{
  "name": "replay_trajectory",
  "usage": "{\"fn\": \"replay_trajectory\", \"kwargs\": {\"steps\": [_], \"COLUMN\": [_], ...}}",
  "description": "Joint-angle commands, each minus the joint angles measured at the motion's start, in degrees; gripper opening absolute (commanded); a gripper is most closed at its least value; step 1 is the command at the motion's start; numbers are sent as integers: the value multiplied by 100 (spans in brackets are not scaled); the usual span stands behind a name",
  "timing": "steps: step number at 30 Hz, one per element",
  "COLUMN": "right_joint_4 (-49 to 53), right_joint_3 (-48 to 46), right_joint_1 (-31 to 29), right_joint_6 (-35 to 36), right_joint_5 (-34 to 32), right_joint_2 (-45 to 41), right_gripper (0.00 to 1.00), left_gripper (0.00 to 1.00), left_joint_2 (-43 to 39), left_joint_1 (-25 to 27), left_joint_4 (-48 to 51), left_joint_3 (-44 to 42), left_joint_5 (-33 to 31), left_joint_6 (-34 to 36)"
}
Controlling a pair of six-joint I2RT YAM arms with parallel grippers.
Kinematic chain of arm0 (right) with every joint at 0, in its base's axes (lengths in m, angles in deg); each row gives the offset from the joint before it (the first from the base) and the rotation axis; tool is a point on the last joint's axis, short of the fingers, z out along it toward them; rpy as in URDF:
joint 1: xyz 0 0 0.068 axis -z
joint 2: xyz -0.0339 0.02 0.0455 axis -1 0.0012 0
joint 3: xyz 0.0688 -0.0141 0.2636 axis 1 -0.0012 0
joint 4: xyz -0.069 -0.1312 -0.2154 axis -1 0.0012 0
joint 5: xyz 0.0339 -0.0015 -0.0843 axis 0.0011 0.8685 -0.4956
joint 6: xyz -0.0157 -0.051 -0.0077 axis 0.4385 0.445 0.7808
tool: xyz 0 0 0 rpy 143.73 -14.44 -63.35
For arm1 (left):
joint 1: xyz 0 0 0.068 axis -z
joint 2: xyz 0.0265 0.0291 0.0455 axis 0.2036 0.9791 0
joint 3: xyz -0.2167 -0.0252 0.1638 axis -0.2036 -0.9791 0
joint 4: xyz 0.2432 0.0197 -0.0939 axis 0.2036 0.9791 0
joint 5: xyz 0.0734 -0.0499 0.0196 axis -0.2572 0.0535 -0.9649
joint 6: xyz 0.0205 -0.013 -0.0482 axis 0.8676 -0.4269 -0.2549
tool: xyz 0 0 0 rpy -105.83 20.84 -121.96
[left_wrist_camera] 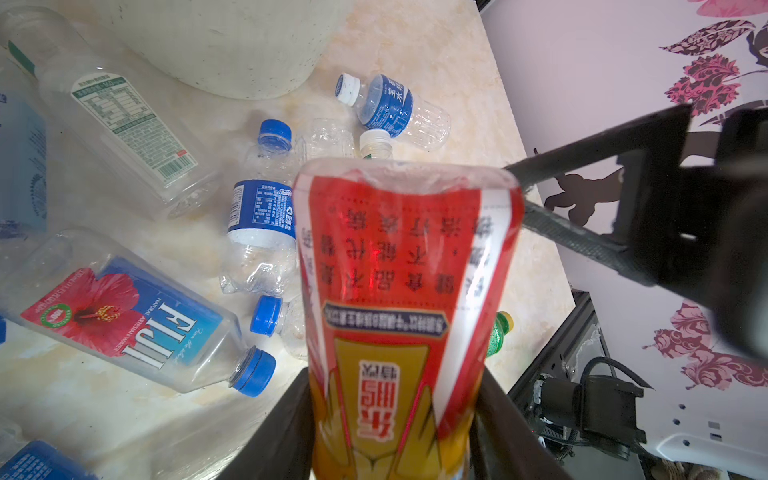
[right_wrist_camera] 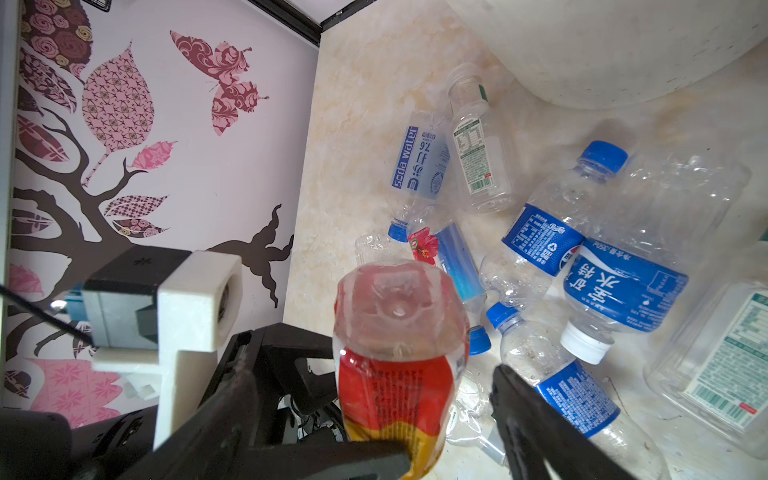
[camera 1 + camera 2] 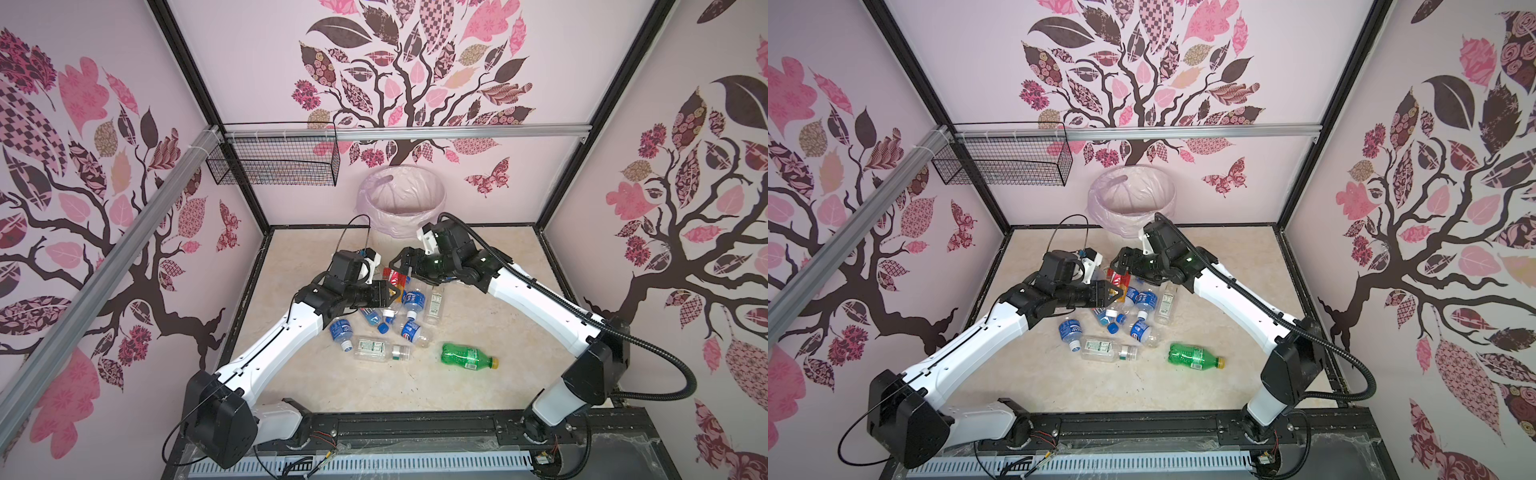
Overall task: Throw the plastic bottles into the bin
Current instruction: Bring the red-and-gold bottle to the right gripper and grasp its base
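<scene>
My left gripper is shut on a red and yellow labelled plastic bottle, held above the floor. My right gripper is open, its fingers on either side of that bottle's clear base with a gap showing on one side. Several more plastic bottles, mostly clear with blue labels, lie in a heap under both grippers. A green bottle lies apart to the right. The bin, lined with a pink bag, stands behind the grippers.
A black wire basket hangs on the back rail at the left. Patterned walls close in three sides. The bin's cream wall is close beside the heap. A Fiji bottle lies near the left gripper.
</scene>
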Motion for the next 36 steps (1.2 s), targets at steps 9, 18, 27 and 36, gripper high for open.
{"fn": "replay_trajectory", "kwargs": {"steps": [9, 18, 27, 36], "right_joint_4": [-59, -204, -182, -7], "right_joint_3": [-31, -111, -104, 153], "right_joint_1": [17, 18, 26, 333], "right_joint_6": [-48, -144, -61, 157], "right_joint_5": [123, 316, 152, 22], "right_joint_2": [313, 442, 372, 290], "right_gripper": [84, 72, 53, 49], "left_gripper": [54, 55, 59, 76], "left_joint_2": [-56, -37, -63, -75], "left_joint_1": [95, 105, 105, 98], "left_joint_4": [-80, -187, -74, 107], "left_joint_3": [324, 329, 319, 418], "left_joint_5": [67, 203, 129, -104], "left_joint_6": [-36, -135, -81, -119]}}
